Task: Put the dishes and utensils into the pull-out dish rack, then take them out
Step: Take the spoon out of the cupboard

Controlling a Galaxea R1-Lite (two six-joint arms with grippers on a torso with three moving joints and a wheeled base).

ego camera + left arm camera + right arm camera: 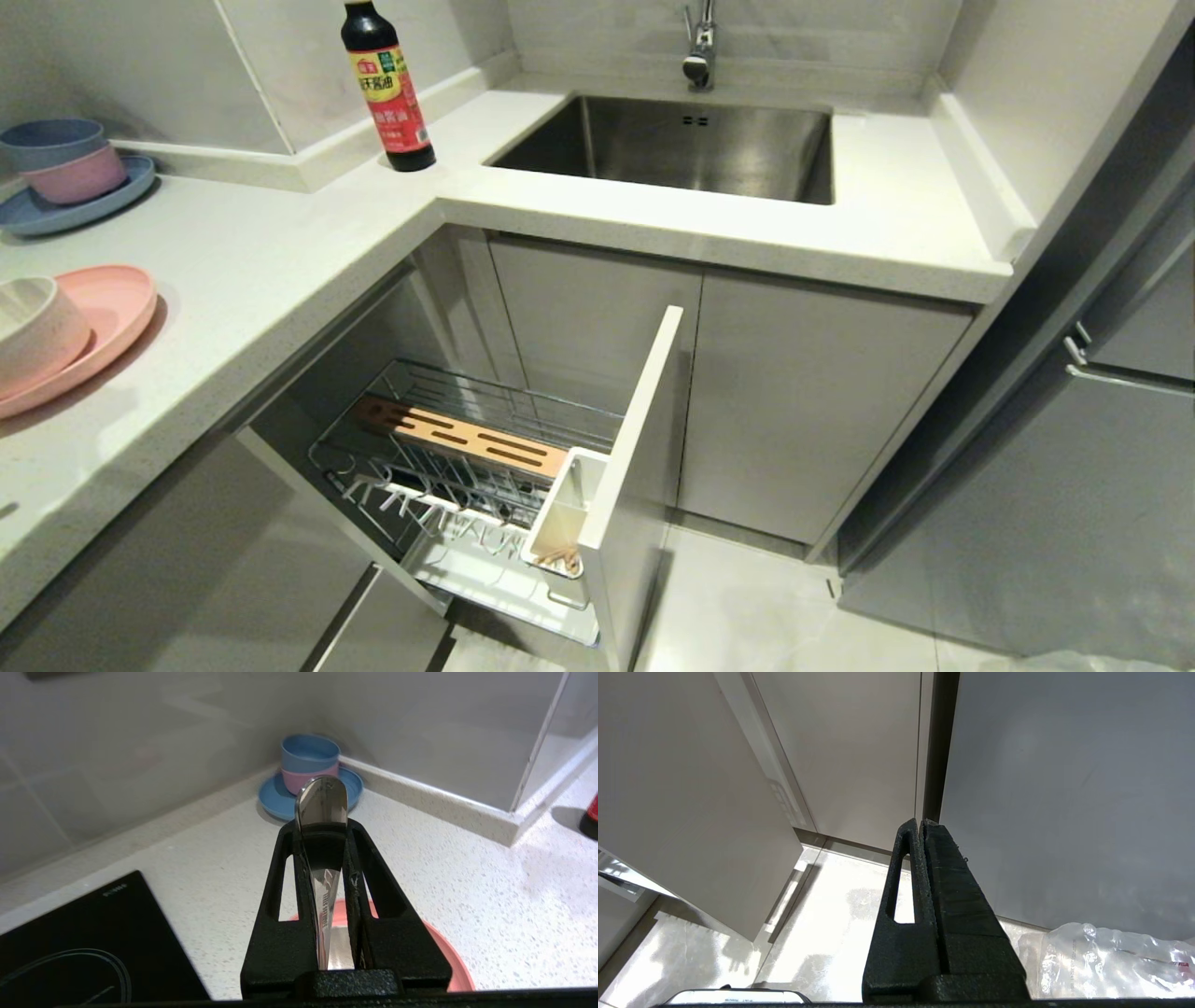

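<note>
Well, the left gripper (322, 833) is nearly closed, its black fingers (359, 877) clamped on the slim silver spoon (321, 807); the handle runs down between the jaws and the bowl of the spoon sticks out past the fingertips; some engraved lettering runs along the handle but it is too small to read. Below the gripper, at the bottom centre of the left wrist view, lies the pink oval plate (444, 956) on the speckled white countertop (467, 877); the spoon is held above it, clear of the counter. At the lower left of that view sits a black induction hob (93, 942) with a faint brand word near its edge, unreadable; in the far corner stand a blue bowl stacked in a pink bowl (308, 763) on a blue plate (275, 802).

The right gripper (922, 823) hangs beside a grey cabinet front above the pale floor, its fingers pressed together on nothing; crinkled clear plastic (1106, 956) shows at the lower right of its view.

In the head view neither arm shows; the pull-out dish rack (467, 467) stands open at lower centre, with light wooden chopsticks (560, 557) in its white utensil cup (557, 518); the pink plate and the cream-white bowl (37, 327) resting on it are at the left edge; a dark soy sauce bottle (387, 84) with a red and yellow label in Chinese characters stands at the top, left of the steel sink (672, 145).
</note>
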